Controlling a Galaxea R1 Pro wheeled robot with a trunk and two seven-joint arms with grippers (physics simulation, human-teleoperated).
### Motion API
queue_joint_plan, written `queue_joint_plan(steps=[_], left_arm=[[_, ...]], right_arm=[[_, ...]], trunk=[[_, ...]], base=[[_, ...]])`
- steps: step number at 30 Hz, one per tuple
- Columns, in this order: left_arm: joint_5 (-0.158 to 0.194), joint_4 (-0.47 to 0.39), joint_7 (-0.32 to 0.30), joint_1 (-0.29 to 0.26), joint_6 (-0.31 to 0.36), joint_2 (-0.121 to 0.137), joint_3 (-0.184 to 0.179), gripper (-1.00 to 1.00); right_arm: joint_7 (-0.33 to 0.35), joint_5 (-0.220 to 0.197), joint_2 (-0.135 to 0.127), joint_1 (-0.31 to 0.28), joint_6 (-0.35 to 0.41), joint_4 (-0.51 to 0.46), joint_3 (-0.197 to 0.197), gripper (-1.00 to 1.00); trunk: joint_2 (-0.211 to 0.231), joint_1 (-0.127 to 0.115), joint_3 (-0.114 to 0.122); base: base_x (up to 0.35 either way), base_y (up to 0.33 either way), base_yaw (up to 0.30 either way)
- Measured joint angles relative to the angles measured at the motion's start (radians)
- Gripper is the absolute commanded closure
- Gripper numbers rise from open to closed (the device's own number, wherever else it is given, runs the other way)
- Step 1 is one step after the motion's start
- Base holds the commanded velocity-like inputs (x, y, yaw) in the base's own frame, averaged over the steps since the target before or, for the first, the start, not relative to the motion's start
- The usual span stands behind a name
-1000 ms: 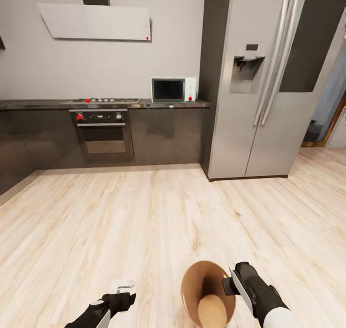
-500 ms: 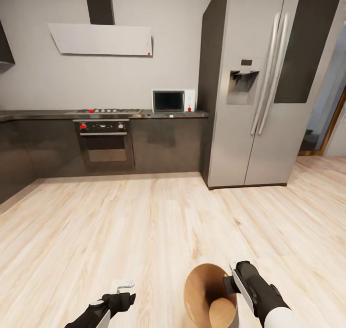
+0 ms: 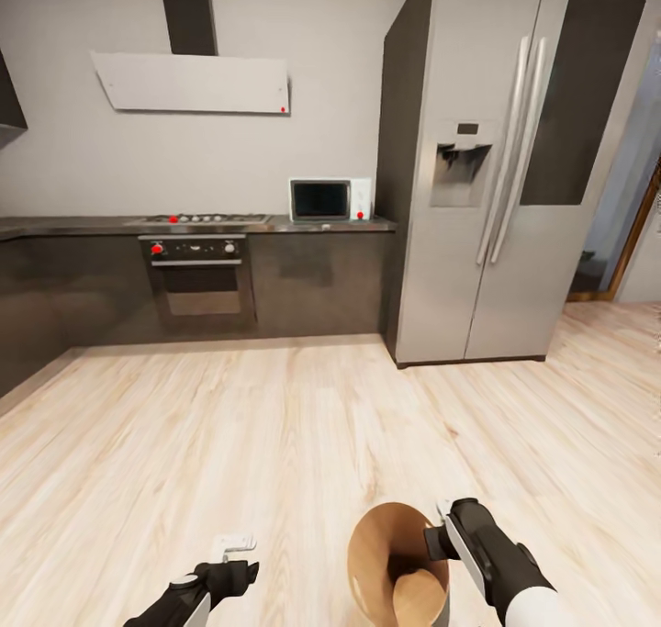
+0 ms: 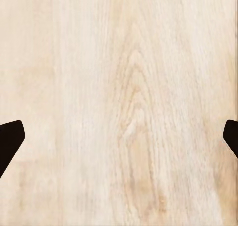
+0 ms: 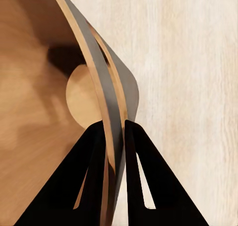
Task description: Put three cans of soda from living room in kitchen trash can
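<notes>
In the kitchen, the tash can (image 3: 369, 554) hangs low at my right side, grey outside and tan inside, its round bottom bare. My right gripper (image 3: 433, 543) is shut on its rim. In the right wrist view both dark fingers (image 5: 94, 151) pinch the thin rim (image 5: 106, 99), one inside and one outside the wall, above the wood floor. My left gripper (image 3: 234, 548) hangs open over the floor with nothing in it; its fingertips (image 4: 10, 136) show far apart at the picture's edges. The cans of soda are out of view.
A big silver double-door fridge (image 3: 477, 195) stands ahead to the right. Dark counters run along the back wall with an oven (image 3: 197, 274), a hob and a white microwave (image 3: 330, 198). A doorway (image 3: 633, 241) opens at the far right. Light wood floor (image 3: 275, 425) lies between.
The whole head view has shifted: the kitchen wall and fridge sit lower in the picture, so the camera moved. Both grippers and the held bin keep their places relative to me.
</notes>
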Motion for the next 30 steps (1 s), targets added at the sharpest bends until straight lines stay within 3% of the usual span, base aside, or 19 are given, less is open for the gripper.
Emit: queue_joint_plan(steps=[5,10,14,17,22,26,30], left_arm=[[0.0,0.001,-0.001,0.0,0.0,0.0,0.0,-1.0],[0.0,0.002,-0.002,0.0,0.0,0.0,0.0,-1.0],[0.0,0.002,-0.003,0.0,0.0,0.0,0.0,-1.0],[0.0,0.002,-0.004,0.0,0.0,0.0,0.0,-1.0],[0.0,0.002,-0.004,0.0,0.0,0.0,0.0,-1.0],[0.0,0.002,-0.004,0.0,0.0,0.0,0.0,-1.0],[0.0,0.002,-0.004,0.0,0.0,0.0,0.0,-1.0]], right_arm=[[0.015,0.015,-0.001,0.0,0.001,0.0,0.001,1.0],[0.056,0.003,-0.002,0.0,0.001,-0.002,0.002,1.0],[0.064,0.021,-0.002,0.0,0.002,-0.002,0.002,1.0],[0.067,0.007,-0.002,0.0,0.002,-0.002,0.002,1.0],[0.066,0.024,-0.002,0.0,0.002,-0.002,0.001,1.0],[0.068,0.005,-0.002,0.0,0.003,-0.003,0.001,1.0],[0.067,0.021,-0.002,0.0,0.005,-0.003,0.001,1.0]], trunk=[[0.035,-0.019,0.016],[0.07,-0.038,0.032],[0.098,-0.054,0.047],[0.119,-0.065,0.058],[0.154,-0.084,0.077],[0.182,-0.1,0.09],[0.21,-0.115,0.102]], base=[[0.0,0.0,-0.242],[0.0,0.0,-0.278],[0.0,0.0,-0.284],[0.0,0.0,-0.283],[0.0,0.0,-0.166],[0.0,0.0,-0.138],[0.0,0.0,-0.238]])
